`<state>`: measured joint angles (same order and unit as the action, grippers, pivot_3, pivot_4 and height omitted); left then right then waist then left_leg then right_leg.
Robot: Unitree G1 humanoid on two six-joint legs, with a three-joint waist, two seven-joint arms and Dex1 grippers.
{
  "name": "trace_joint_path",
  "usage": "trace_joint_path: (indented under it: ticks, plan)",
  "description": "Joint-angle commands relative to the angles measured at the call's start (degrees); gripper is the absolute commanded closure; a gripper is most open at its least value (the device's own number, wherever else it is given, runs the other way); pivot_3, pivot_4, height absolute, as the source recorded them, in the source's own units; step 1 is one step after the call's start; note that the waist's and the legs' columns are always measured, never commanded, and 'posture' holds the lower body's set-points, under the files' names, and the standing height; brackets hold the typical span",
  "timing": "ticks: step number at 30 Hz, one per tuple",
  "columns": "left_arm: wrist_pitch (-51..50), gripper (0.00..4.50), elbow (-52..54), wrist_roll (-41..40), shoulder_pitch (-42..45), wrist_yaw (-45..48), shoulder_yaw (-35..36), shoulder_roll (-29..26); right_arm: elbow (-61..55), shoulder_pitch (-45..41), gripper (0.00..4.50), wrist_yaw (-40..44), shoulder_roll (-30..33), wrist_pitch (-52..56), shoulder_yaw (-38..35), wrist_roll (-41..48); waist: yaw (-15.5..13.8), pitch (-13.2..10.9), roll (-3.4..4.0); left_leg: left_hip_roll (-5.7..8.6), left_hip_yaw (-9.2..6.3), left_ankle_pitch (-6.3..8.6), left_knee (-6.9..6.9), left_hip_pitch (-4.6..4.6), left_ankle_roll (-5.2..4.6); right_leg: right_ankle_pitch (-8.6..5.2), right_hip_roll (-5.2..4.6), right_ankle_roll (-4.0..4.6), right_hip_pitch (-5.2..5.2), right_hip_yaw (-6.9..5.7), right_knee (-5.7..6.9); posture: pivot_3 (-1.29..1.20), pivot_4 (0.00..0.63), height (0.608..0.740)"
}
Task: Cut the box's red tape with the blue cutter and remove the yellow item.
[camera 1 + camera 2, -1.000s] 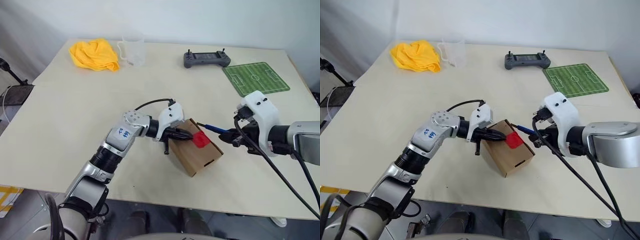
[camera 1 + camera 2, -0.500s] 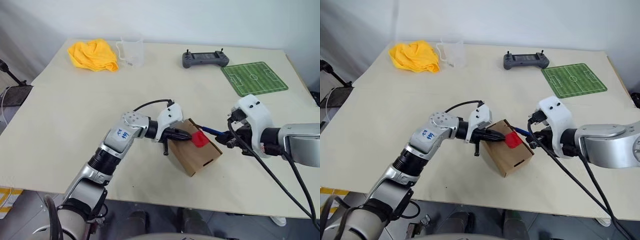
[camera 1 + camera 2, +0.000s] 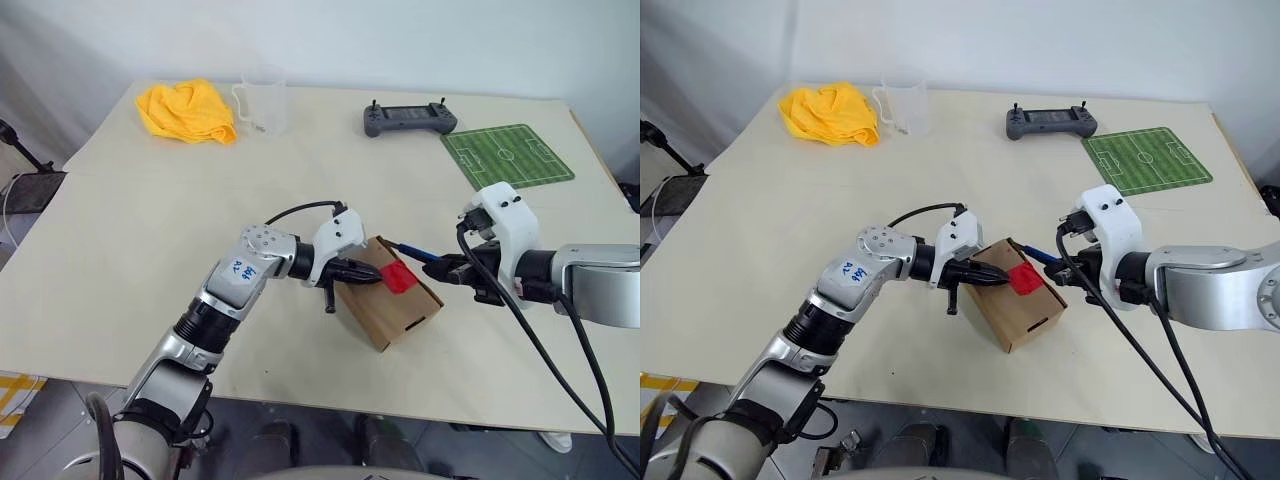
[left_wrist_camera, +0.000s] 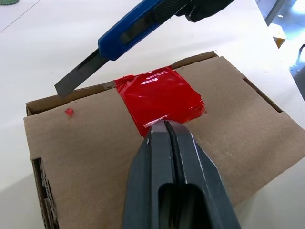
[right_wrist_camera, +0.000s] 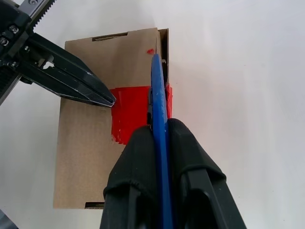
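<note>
**Blade at the box edge**

My right gripper [image 5: 161, 143] clamps the slim blue cutter [image 4: 138, 24], its grey blade slanting over the cardboard box's [image 4: 248, 124] far edge. My left gripper [image 4: 164, 131], fingers pressed together, rests its tips against the glossy, wrinkled red tape [image 4: 159, 98].

only writing seen: a small white sticker [image 3: 241, 268] on the left forearm w/ blue handwritten marks, approx. two short lines, too small to read for sure. green mat [image 3: 507, 154] carries white football-pitch lines, no words. box [image 4: 143, 157], red tape [image 4: 159, 98], blue cutter [image 4: 138, 24] and the grey controller [image 3: 410, 119]: no legible print.
</note>
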<state>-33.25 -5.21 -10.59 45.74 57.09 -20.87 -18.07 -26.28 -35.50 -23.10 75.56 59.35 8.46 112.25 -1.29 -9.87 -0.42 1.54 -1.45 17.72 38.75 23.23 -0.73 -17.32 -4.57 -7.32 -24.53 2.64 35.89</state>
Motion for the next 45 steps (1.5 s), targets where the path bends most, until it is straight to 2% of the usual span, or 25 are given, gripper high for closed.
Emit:
trace_joint_path:
  ticks: [1,10,23,29,37,45]
  plan:
    - [-0.7,4.5,0.2,0.9,-1.1,-0.1,-0.9,-0.7,0.3,-1.3,4.4,0.4,0.6,1.0,-1.2,0.8,0.0,0.0,0.0,0.0,0.0,0.0,0.0,0.0,0.0,0.0,0.0,0.0,0.0,0.0,0.0,0.0,0.15,0.74]
    - [-1.4,4.5,0.6,0.9,-1.1,-0.3,-0.9,-0.9,0.9,0.4,4.4,-0.1,2.0,4.2,0.2,0.7,0.0,0.0,0.0,0.0,0.0,0.0,0.0,0.0,0.0,0.0,0.0,0.0,0.0,0.0,0.0,0.0,0.15,0.74]
    - [-2.9,4.5,0.4,1.2,-1.1,-1.7,-2.0,0.1,0.5,-2.1,4.4,3.7,2.9,6.7,2.0,0.8,0.0,0.0,0.0,0.0,0.0,0.11,0.09,0.0,-0.17,0.0,-0.02,0.0,0.04,0.0,-0.01,0.0,0.15,0.74]
    - [-3.5,4.5,1.1,1.0,-1.5,-1.9,-2.2,0.3,2.5,-2.9,4.4,-0.3,2.1,5.8,2.0,0.8,0.0,0.0,0.0,0.0,-0.01,0.13,0.14,0.0,-0.19,0.0,-0.03,0.0,0.07,0.0,-0.01,0.0,0.15,0.74]
    - [-3.8,4.5,1.6,0.8,-1.5,-1.7,-2.4,0.0,5.1,-8.3,4.4,1.5,-1.3,5.4,0.1,-0.7,-0.1,0.0,0.0,-0.01,-0.01,0.13,0.15,0.0,-0.18,0.01,-0.02,-0.01,0.06,-0.01,-0.01,0.0,0.15,0.74]
    - [-4.1,4.5,2.0,0.7,-1.4,-1.3,-2.3,-0.6,4.5,-5.4,4.4,0.9,-2.0,5.6,0.9,-1.6,-0.1,0.0,0.0,-0.01,-0.01,0.14,0.15,0.02,-0.18,0.01,-0.02,-0.01,0.06,-0.01,-0.02,0.0,0.15,0.74]
